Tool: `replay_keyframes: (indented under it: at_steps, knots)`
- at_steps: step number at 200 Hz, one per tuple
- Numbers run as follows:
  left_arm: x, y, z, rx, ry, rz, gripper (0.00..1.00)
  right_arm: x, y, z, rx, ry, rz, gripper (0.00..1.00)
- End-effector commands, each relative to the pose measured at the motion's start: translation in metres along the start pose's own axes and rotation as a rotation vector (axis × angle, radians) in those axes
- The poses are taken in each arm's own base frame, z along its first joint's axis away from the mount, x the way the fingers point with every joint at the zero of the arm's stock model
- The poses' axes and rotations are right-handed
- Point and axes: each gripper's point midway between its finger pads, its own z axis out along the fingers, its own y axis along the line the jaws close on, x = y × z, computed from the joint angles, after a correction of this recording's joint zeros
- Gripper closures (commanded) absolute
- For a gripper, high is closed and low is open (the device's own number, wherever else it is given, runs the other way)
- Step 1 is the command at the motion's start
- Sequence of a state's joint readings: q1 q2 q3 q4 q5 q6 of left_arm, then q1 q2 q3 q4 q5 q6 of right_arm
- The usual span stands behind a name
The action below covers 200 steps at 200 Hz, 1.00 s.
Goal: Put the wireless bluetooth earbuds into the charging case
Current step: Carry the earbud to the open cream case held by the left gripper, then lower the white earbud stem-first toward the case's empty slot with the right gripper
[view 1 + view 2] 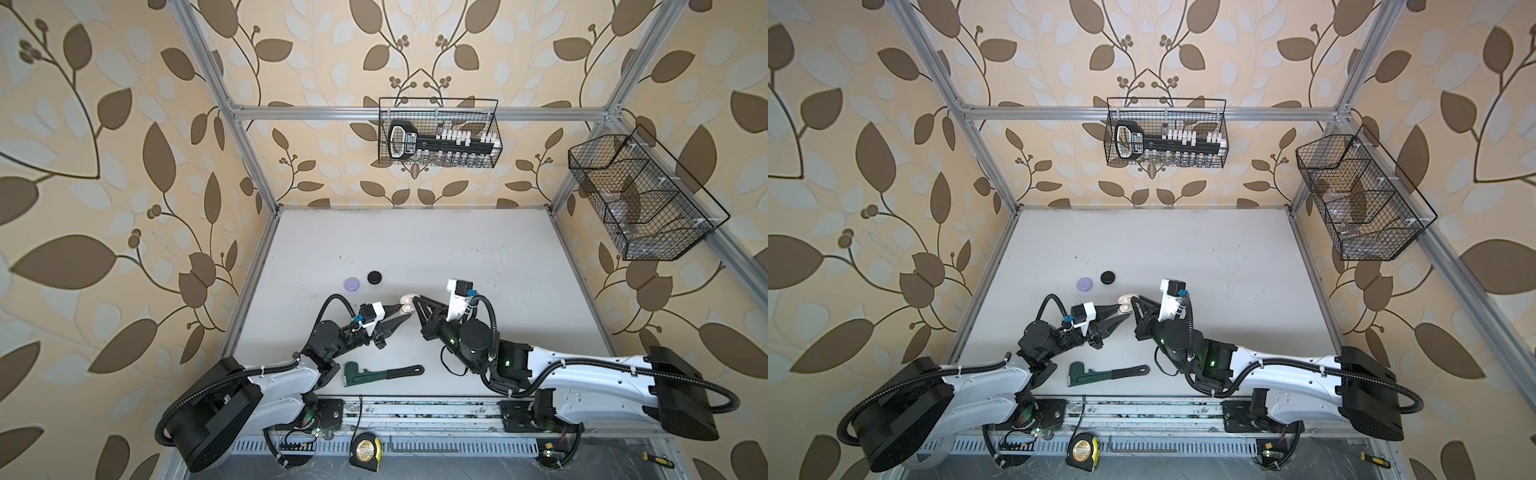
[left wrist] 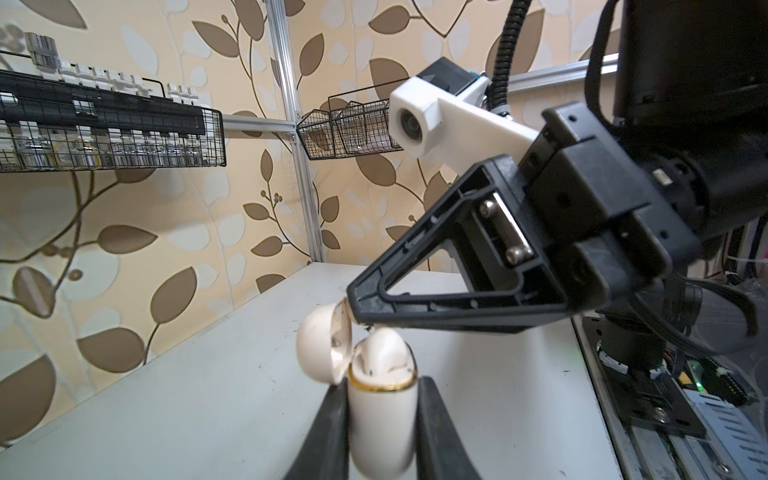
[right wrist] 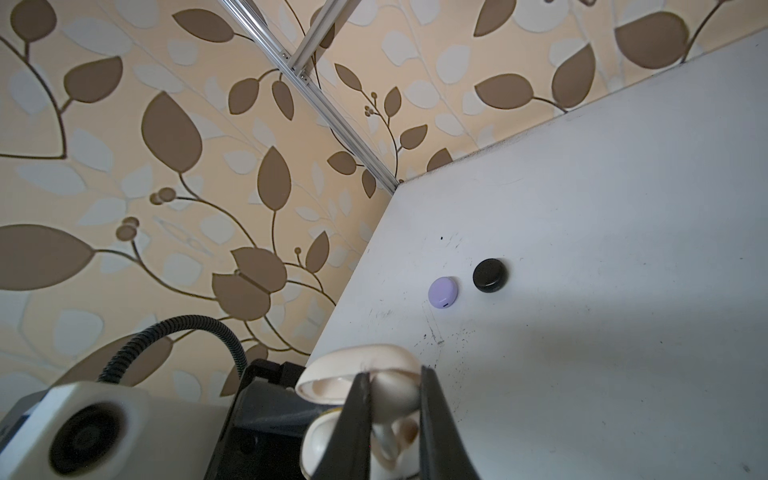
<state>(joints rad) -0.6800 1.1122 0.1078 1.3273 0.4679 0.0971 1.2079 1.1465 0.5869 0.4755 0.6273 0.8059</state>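
The white table (image 1: 457,249) filled the floor of the frame, and both arms reached in from its front edge to meet just left of its centre, nearer the front than the back. A wire basket (image 1: 457,161) hung on the frame above the back edge with a black tool rack in it. A second wire basket (image 1: 665,245) hung over the right edge. A green pipe wrench (image 1: 382,372) lay flat along the front edge between the two arms.

The left gripper (image 2: 382,384) was pinching the white charging case (image 2: 382,415), one finger on each side of its body. The case stood mouth up with its lid (image 2: 320,349) swung open to one side. Whether its base touched the table could not be told.

The right gripper (image 3: 395,380) came at the case from the opposite side. Its jaws were drawn close and nipped the head of a white earbud (image 3: 395,395). The earbud's stem pointed down into the case, and its head stood above the gold rim.

Toward the left edge, about midway between front and back, a lilac case (image 1: 352,284) and a black case (image 1: 375,277) lay closed just beside each other, well apart from the grippers.
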Motion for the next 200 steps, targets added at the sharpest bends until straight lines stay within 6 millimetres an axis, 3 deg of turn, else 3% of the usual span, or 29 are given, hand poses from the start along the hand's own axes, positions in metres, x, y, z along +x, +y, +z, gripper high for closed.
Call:
replay_keyframes:
  at_steps: [1, 108, 172, 200]
  knots:
    - [-0.037, -0.006, -0.001, 0.028, -0.129, 0.06, 1.0, -0.001, -0.016, -0.001, 0.071, -0.035, -0.056, 0.87]
    - [-0.04, -0.008, -0.003, 0.036, -0.138, 0.061, 1.0, 0.006, -0.013, 0.002, 0.064, -0.026, -0.069, 0.86]
    - [-0.04, -0.007, -0.003, 0.028, -0.139, 0.062, 1.0, 0.001, -0.003, -0.001, 0.038, -0.036, -0.071, 0.7]
    - [-0.04, -0.007, -0.003, 0.025, -0.139, 0.064, 1.0, -0.009, -0.001, -0.008, 0.032, -0.045, -0.075, 0.68]
